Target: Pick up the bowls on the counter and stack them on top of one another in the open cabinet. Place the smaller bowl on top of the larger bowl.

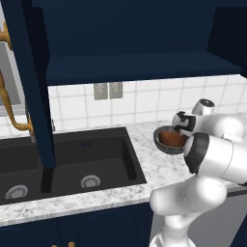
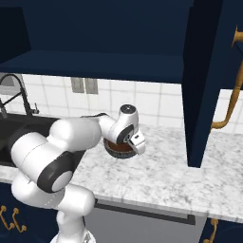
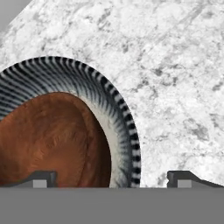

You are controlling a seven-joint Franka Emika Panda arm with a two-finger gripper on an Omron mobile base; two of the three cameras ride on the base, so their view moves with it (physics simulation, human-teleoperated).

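On the speckled counter [image 1: 144,166] right of the sink stands a round bowl [image 1: 169,140] [image 2: 118,148]. Its inside [image 3: 52,140] is glossy reddish-brown, ringed by a pale band and a dark-and-pale striped rim [image 3: 124,118]. I cannot tell whether this is the smaller bowl sitting inside the larger bowl or a single bowl. My gripper [image 3: 113,179] [image 1: 181,126] [image 2: 135,142] is open and hangs just above the bowl's rim. One fingertip [image 3: 43,178] is over the brown inside, the other over bare counter. The navy cabinet shelf [image 1: 135,67] [image 2: 95,64] above holds nothing.
The black double sink [image 1: 72,164] lies left of the bowl, with a dark faucet [image 2: 14,90] behind it. The tall navy door panel [image 1: 31,87] [image 2: 201,85] hangs open above the counter. Brass handles are on the cabinet doors, and wall outlets [image 1: 108,90] are on the tiled wall.
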